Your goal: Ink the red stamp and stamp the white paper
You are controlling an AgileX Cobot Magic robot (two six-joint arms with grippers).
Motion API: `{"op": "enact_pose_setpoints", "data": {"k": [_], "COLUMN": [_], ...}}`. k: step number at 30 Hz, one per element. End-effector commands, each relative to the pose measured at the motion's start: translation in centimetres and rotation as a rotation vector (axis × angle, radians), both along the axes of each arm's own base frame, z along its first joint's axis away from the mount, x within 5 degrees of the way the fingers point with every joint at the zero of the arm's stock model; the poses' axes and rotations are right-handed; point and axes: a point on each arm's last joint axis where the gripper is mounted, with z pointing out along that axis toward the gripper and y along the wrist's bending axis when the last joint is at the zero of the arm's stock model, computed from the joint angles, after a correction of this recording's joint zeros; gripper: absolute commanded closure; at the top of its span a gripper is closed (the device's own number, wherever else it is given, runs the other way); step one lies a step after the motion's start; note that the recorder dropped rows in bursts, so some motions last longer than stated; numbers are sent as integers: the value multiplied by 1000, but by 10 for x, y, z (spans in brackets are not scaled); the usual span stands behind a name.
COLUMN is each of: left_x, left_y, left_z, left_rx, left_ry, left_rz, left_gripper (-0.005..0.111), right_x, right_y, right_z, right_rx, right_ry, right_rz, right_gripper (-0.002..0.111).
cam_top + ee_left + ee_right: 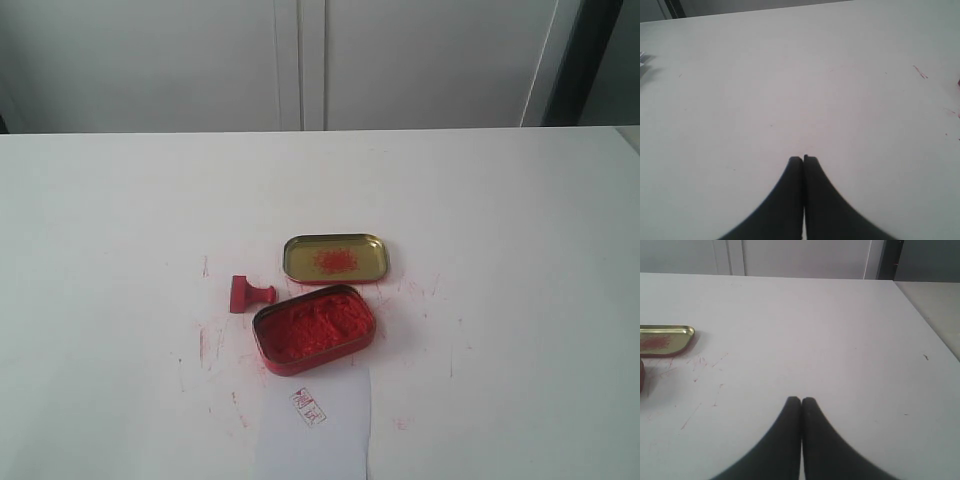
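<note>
Nearest lies the white paper (320, 448), flat on the worktop (120, 250) and running off the near edge of the exterior view. It carries one small red imprint (308, 406) near its far left corner. Just beyond it sits the open red tin (310, 362), its near rim at or over the paper's far edge and its bed of ink paste (318, 326) lumpy and uneven. The red stamp (250, 294) lies on its side just left of the tin's far corner, base to the left and knob pointing right towards the tin. Farther back rests the gold lid (300, 262), smeared red in the middle.

Neither arm shows in the exterior view. The left end effector (803, 159) and the right end effector (801, 400) are both closed tip to tip, gripping nothing, over bare worktop.

The stamping looks done. For another imprint, the left arm seems better placed. It should open wide, close across the narrow knob, and bring the stamp upright so the base faces down. Then press squarely into a fuller patch of paste and come down flat on a clean part of the paper.
</note>
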Motion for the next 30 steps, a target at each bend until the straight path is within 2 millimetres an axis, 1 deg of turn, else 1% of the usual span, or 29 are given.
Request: {"op": "enact_pose_setpoints", "data": {"k": [1, 30], "left_x": [0, 0], "left_y": [0, 0], "left_z": [-1, -1], "left_rx": [-9, -9], "left_ry": [1, 1], "left_rz": [-2, -2], "left_gripper": [107, 107], "right_x": [0, 0], "right_y": [0, 0], "right_z": [0, 0], "right_rx": [-12, 2], "right_ry": [-13, -13], "right_rz": [-2, -6], "right_gripper": [108, 108]}}
